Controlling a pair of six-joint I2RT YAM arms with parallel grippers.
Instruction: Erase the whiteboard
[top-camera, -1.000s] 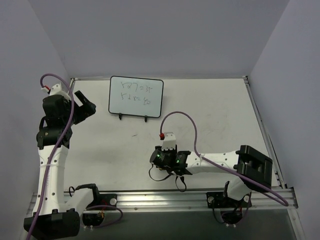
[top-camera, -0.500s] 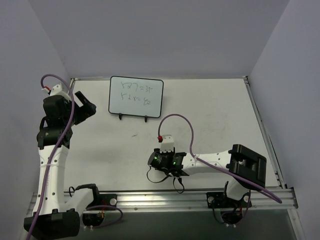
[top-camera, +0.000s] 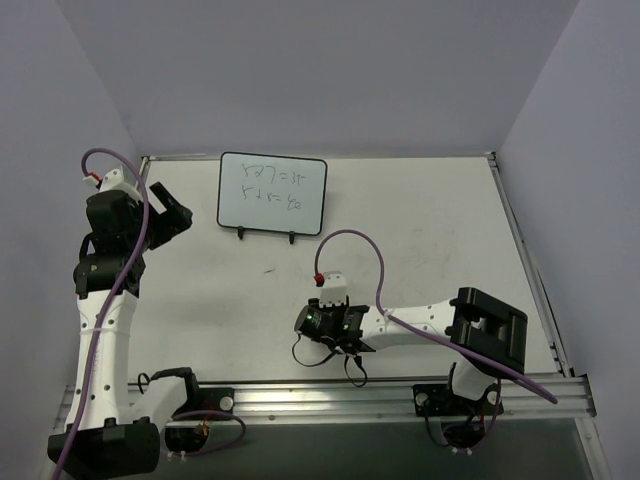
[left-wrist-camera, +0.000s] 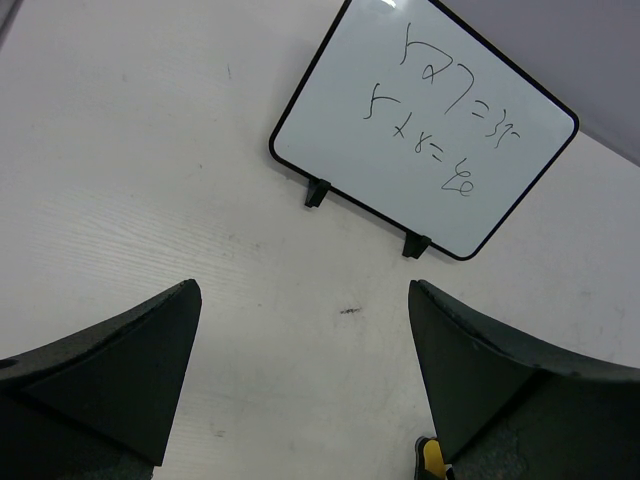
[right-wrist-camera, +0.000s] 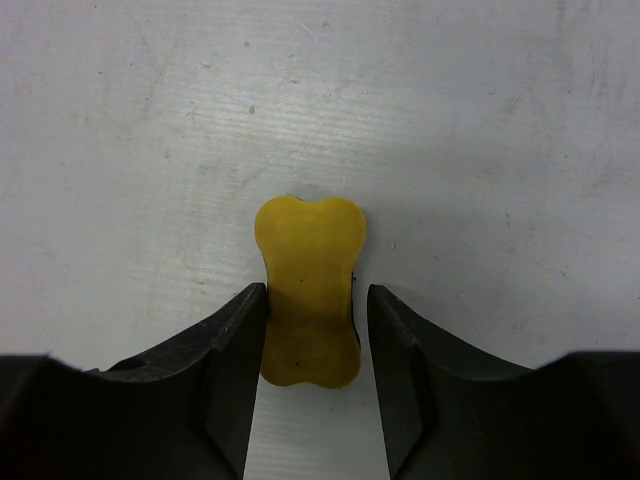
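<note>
Overhead view: the right gripper (top-camera: 325, 322) points down at the table (top-camera: 440, 230) near the middle of its near edge. Its fingers and whatever lies under them are hidden by the wrist. The bases of both arms show at the near rail.

Right wrist view: a yellow, bone-shaped eraser (right-wrist-camera: 308, 290) lies flat on the table between the two dark fingers (right-wrist-camera: 235, 350). Its near end is in shadow. The jaws flank it closely, but whether they actually press on it cannot be told.

Left wrist view: the left gripper (left-wrist-camera: 300, 380) is raised with its jaws spread wide and nothing between them. A small yellow scrap (left-wrist-camera: 432, 458) shows at the lower edge, too cropped to identify.

The whiteboard (top-camera: 272, 195) stands at the far side of the table, left of centre and just right of the left gripper. It is a white panel in a thin black frame with rounded corners, propped on two small black feet. It bears two lines of dark handwriting, apparently sums, though the characters are hard to read.
</note>
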